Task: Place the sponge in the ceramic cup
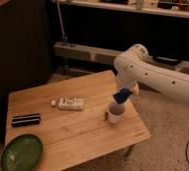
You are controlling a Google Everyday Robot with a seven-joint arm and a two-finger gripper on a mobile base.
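The ceramic cup (115, 118), small and white, stands upright near the right edge of the wooden table (63, 132). Directly above its mouth hangs the bright blue sponge (122, 94). The gripper (119, 99), at the end of the white arm (158, 77) that reaches in from the right, is shut on the sponge. The sponge's lower end sits just over the cup's rim, and whether it touches the cup is unclear. The arm's wrist hides the fingers' upper parts.
A white bottle lies on its side mid-table, left of the cup. A black bar-shaped object (26, 120) sits near the left edge, and a round green plate (22, 152) at the front left corner. Dark shelving stands behind the table.
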